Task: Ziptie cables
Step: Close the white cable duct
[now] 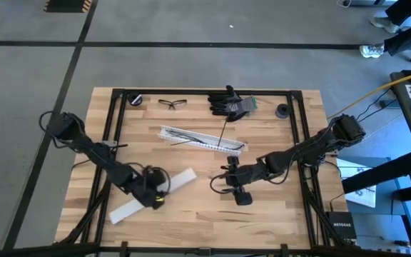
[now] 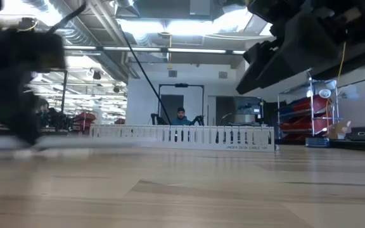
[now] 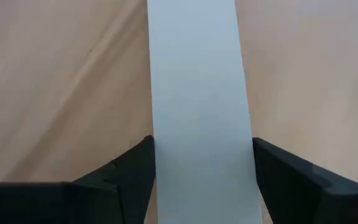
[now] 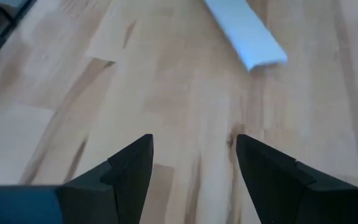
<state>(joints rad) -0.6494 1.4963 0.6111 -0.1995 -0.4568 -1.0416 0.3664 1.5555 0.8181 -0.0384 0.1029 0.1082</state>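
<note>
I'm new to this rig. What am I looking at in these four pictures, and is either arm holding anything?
Two dark robot arms work at a wooden table. One camera looks down from above, one looks level across the tabletop, and one rides on each wrist. The left gripper straddles the flat white strip, with its fingers at the strip's edges; a firm grip isn't clear. The right gripper is open and empty over bare wood. Farther back lie the slotted white rail with the cables, safety glasses and black gloves.

white strip (image 1: 152, 195), black gloves (image 1: 228, 102), pale wooden table (image 1: 191, 214)
</note>
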